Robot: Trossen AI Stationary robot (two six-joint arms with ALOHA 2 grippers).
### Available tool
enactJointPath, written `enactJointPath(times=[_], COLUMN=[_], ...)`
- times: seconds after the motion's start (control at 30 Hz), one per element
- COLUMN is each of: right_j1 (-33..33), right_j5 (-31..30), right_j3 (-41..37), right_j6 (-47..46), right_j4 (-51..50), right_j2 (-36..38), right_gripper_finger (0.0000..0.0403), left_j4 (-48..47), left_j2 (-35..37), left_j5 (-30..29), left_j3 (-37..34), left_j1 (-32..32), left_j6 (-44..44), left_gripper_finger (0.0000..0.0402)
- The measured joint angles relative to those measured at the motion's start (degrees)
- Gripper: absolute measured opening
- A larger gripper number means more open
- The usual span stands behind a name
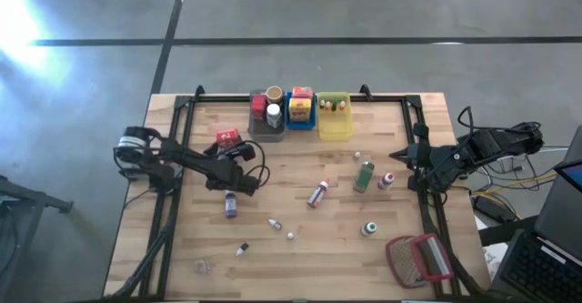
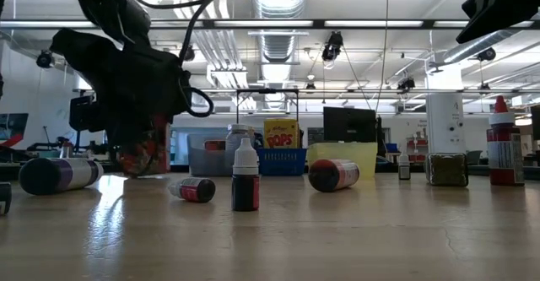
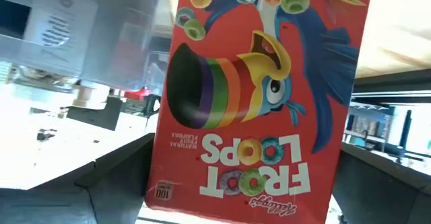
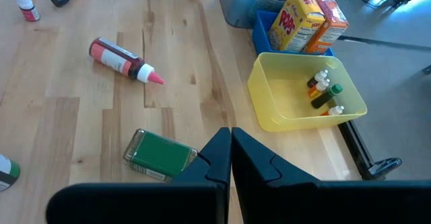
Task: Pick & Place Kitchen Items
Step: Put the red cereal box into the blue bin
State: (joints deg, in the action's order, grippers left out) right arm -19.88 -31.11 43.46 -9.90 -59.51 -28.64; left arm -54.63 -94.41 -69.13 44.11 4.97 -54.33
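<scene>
So far the sorting looks partly done. In the high view the 3 bins at the far edge of the table (image 1: 300, 248) already hold things: the grey bin (image 1: 265, 126) has jars, the blue bin (image 1: 301, 115) has 2 boxes, and the yellow bin (image 1: 335, 121) has small bottles. Many items are left loose on the table: a pink-tipped bottle (image 1: 317, 194), a green jar (image 1: 364, 176), a dark bottle (image 1: 230, 205), a green-capped bottle (image 1: 370, 228), and several tiny bottles nearer the front edge.

The left gripper (image 1: 238, 162) is at the red cereal box (image 1: 227, 138), which stands on the table just left of the grey bin. Its fingers are spread as wide as they go on either side of the box. Whether the pads actually press the box I cannot tell, so it may be loose. The right gripper (image 4: 229, 158) waits at the right edge with its fingers shut and empty.

The left wrist view fills with the box front (image 3: 259, 96), upside down, which no other view shows. The right wrist view looks into the yellow bin (image 4: 269, 109) and shows the little bottles lying there. The low view shows which items stand and which lie, such as the upright dropper bottle (image 2: 245, 178).
</scene>
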Motion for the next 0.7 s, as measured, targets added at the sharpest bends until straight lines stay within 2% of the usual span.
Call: enactJointPath(times=[0.4, 0.7], right_j1=[0.02, 0.02], right_j5=[0.00, 0.00], right_j3=[0.02, 0.02], right_j6=[-0.01, 0.00], right_j4=[0.00, 0.00], right_j2=[0.00, 0.00], right_gripper_finger=[0.0008, 0.0008], left_j4=[-0.07, -3.12], left_j2=[0.00, 0.00], left_j5=[-0.34, -3.00], left_j3=[0.23, 1.62], left_j1=[2.87, 2.97], left_j6=[0.09, 0.46], left_gripper_finger=[0.0400, 0.0400])
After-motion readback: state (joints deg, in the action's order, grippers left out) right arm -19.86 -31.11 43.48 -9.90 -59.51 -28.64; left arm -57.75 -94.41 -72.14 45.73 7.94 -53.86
